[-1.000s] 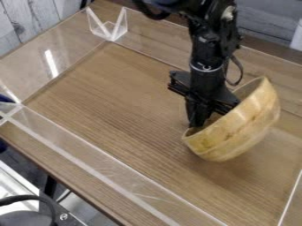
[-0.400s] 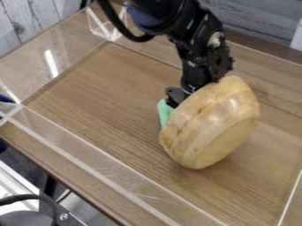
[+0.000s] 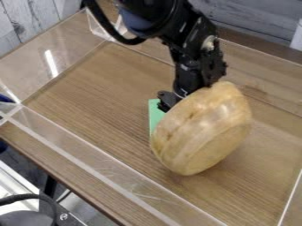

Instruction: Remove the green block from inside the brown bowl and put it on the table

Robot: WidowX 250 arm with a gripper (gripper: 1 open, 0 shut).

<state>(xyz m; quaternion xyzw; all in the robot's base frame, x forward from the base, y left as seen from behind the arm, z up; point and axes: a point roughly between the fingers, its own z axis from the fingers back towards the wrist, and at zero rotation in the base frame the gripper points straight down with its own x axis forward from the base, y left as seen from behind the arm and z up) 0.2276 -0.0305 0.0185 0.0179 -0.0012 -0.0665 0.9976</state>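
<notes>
Green block out, bowl tipped over beside it. The small flat matte green bar [image 3: 154,113] is seen on the brown wood-grain tabletop [image 3: 106,97], at the left edge of the round light tan wooden bowl [image 3: 203,130], and is partly covered by it. Whether the two touch cannot be told. The bowl is steeply tilted, with its rounded underside turned to the camera.

The black robot gripper [image 3: 176,95] is at the bowl's upper rim. Its fingertips are mostly hidden, but it is judged to be clenched on that rim, since the bowl is propped at a tilt; the bar is not grasped.

Key relation: from the gripper, the bar lies just beside, to the image left and slightly nearer the camera. Its long axis seems to run roughly toward the camera, but the far side is hidden, so exact direction is uncertain. The bowl should be drawn to the image right, away from the bar, before being lowered and released. If it is lowered straight down, the bar could be trapped under the rim or dragged along.
</notes>
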